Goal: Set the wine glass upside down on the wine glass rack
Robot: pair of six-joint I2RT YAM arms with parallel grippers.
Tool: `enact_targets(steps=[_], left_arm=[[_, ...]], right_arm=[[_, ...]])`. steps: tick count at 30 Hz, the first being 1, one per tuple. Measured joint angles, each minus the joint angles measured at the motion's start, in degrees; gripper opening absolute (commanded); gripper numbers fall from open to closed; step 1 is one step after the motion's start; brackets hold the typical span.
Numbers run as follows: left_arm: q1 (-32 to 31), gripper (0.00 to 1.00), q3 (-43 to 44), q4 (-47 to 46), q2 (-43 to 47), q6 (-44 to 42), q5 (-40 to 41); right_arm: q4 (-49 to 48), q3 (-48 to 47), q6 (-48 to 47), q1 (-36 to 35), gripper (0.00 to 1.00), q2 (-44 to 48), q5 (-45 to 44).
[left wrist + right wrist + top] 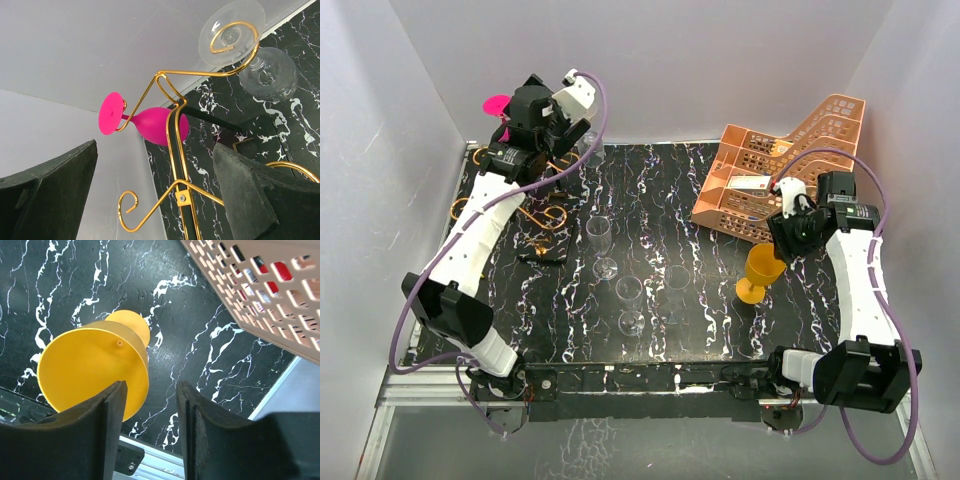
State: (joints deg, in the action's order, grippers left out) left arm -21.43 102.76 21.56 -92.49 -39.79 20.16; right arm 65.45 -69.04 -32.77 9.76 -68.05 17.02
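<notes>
Top external view: both arms are shown over the dark marbled desk (720, 330), the left one reaching to the far left corner and the right one to the right side.
Wine glass rack (545, 213): gold wire arms with curled ends are carried on a dark post; the stand is placed at the far left of the desk.
Pink wine glass (157, 126): it is hung upside down on the rack, its stem caught in a wire curl and its bowl seen beside the dark post.
Clear hung glass (267, 75): it is held by its foot in another curled arm of the rack.
Left tool (155, 145): the fingers are spread wide and nothing is held between them; the rack and the pink glass are seen beyond the gap.
Yellow wine glass (92, 372): it is stood upright on the desk at the right side, well apart from the rack.
Right tool (151, 385): the fingers are parted with nothing clamped; the yellow rim lies just beside one finger, and contact cannot be told.
Clear standing glasses (601, 240): at least two are set upright near the middle of the desk.
Orange perforated tray (780, 165): it is placed at the far right, beyond the right tool.
</notes>
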Motion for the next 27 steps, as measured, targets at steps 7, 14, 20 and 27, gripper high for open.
enact_targets(steps=[7, 14, 20, 27], left_arm=[[0.0, 0.97, 0.0, 0.0, 1.5, 0.0, 0.3], [0.3, 0.97, 0.0, 0.0, 1.8, 1.0, 1.0], [0.9, 0.97, 0.0, 0.6, 1.9, 3.5, 0.3], [3.2, 0.97, 0.6, 5.2, 2.7, 10.3, -5.1]], right_arm=[[-1.2, 2.3, 0.1, -0.3, 0.30, -2.8, -0.4], [-2.4, 3.6, 0.2, -1.0, 0.10, -4.0, -0.2], [-2.3, 0.1, 0.3, -1.3, 0.08, -5.7, 2.3], [-2.9, -18.5, 0.6, -5.5, 0.08, -10.9, 9.0]])
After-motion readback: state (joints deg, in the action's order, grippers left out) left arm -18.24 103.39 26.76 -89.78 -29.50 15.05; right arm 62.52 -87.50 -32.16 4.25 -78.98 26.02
